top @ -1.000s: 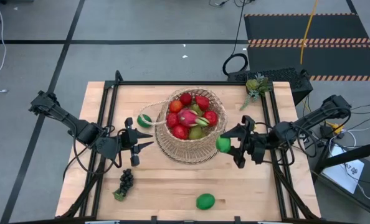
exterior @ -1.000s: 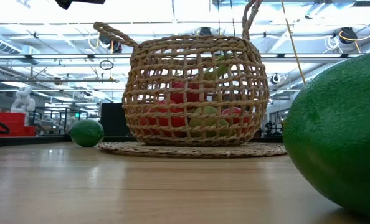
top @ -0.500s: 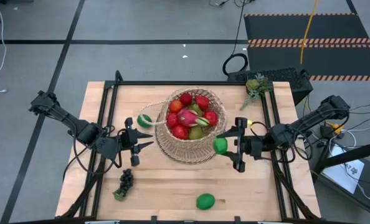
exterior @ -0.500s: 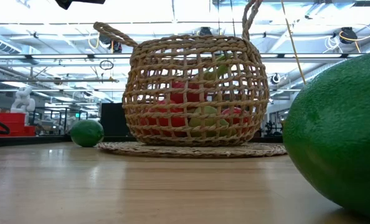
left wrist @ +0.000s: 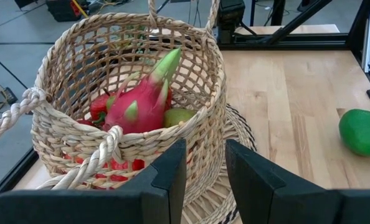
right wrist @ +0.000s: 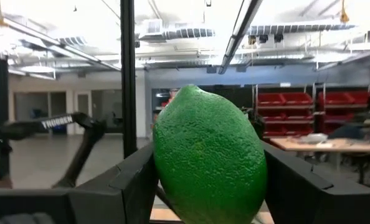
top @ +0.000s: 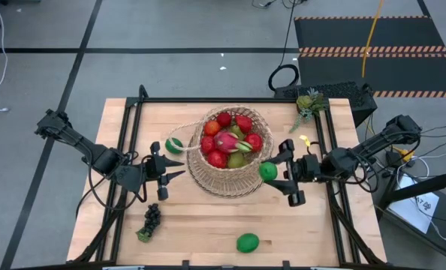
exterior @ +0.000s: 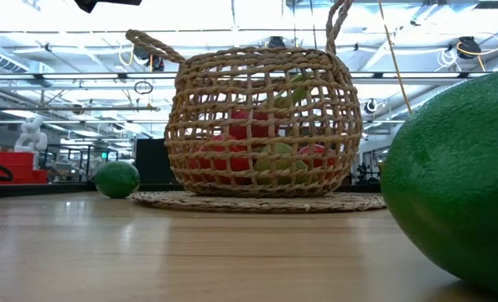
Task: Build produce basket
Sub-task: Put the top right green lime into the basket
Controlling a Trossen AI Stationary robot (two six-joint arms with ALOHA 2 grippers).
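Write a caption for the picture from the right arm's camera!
The right gripper holds a green lime up between its jaws.

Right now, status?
Right gripper shut on lime beside basket. Left gripper open at basket's other side. Basket handle overhead.

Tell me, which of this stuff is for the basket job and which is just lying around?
For the job: basket; fruit in it; lime in right gripper; lime; lime; grapes.
Lying about: green plant; cable coil.
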